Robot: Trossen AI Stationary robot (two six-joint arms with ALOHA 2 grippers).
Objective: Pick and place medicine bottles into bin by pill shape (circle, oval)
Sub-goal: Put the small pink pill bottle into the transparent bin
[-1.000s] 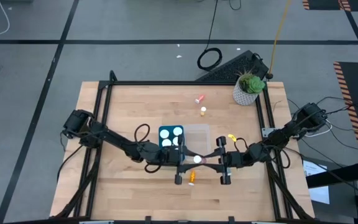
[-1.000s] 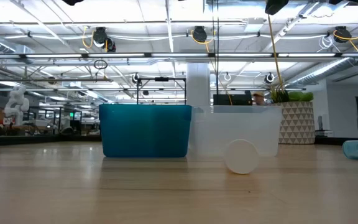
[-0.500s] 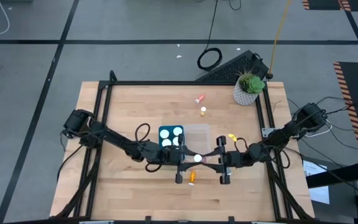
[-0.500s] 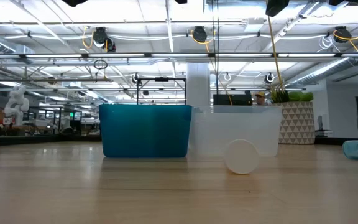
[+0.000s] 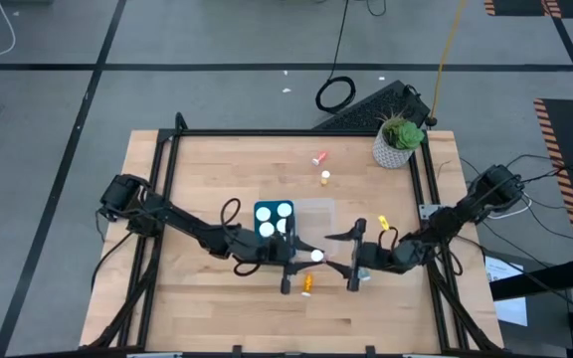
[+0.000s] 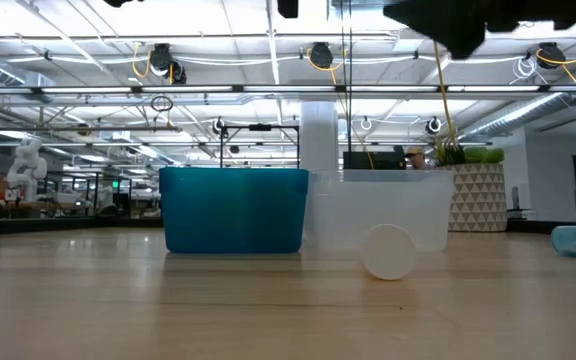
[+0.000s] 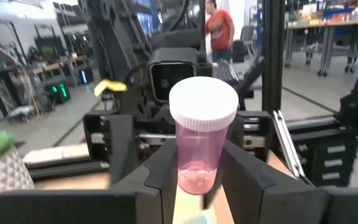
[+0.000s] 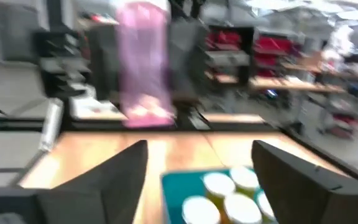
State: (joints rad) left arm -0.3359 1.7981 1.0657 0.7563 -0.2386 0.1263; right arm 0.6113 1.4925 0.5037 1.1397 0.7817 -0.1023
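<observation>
The left gripper (image 7: 197, 171) holds a pink pill bottle (image 7: 201, 140) upright by its body, white cap on top, above the near edge of the clear bin (image 5: 273, 218). The right gripper (image 5: 349, 261) faces it from the right, fingers spread wide and empty. Several white-capped bottles (image 8: 225, 194) stand in the teal bin; the clear bin (image 5: 316, 214) sits beside it. An amber bottle (image 5: 306, 284), apparently on its side, lies nearer.
</observation>
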